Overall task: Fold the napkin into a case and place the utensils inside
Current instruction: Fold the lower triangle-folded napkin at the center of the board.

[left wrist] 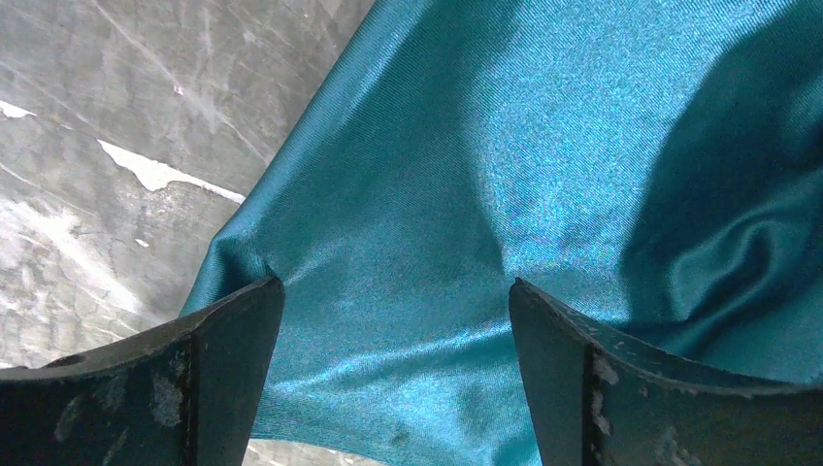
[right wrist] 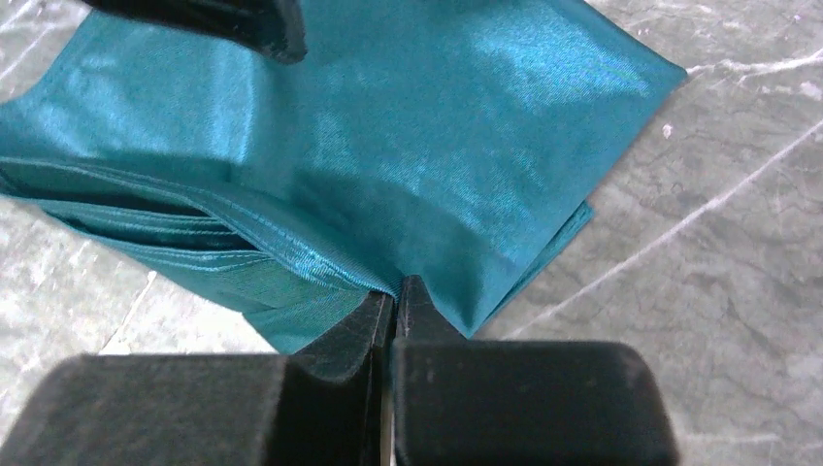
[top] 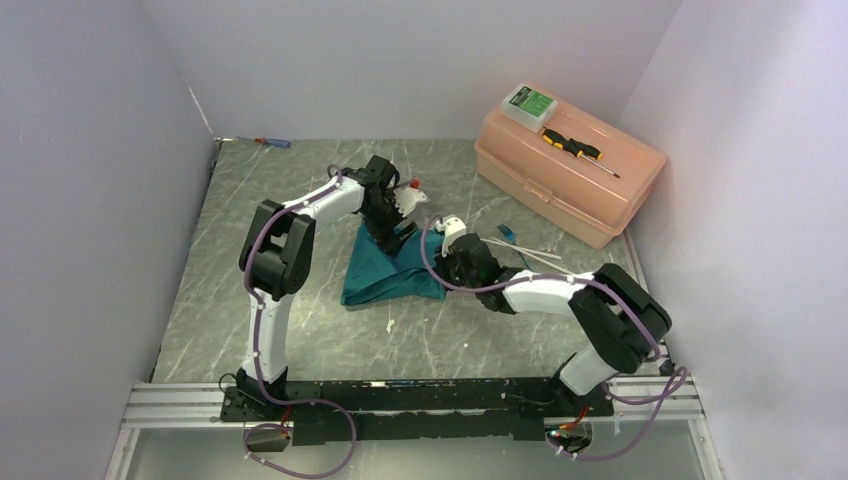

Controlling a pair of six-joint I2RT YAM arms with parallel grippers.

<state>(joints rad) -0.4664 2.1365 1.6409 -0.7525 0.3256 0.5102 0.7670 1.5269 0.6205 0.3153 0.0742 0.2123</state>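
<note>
Napkin [top: 390, 272], half-folded on the surface [top: 440, 340] near the toolbox [top: 570, 175], is pinched at its edge by the right gripper [right wrist: 393, 293], left gripper [left wrist: 396, 283] spread above it; slick layers could slip and unfold.

1. Left arm [top: 325, 203]: white link shells between bulky black joint housings.
2. Right arm [top: 542, 292]: the same white-and-black build.
3. Purple cables [top: 424, 262] run along both arms.
4. Left gripper [left wrist: 396, 283]: black fingers [left wrist: 223, 379] with pale scuffed chips.
5. Right gripper [right wrist: 396, 289]: matte black, blocky fingers [right wrist: 524, 398].
6. Black base plate [top: 400, 397] on silver rails [top: 170, 405].
</note>
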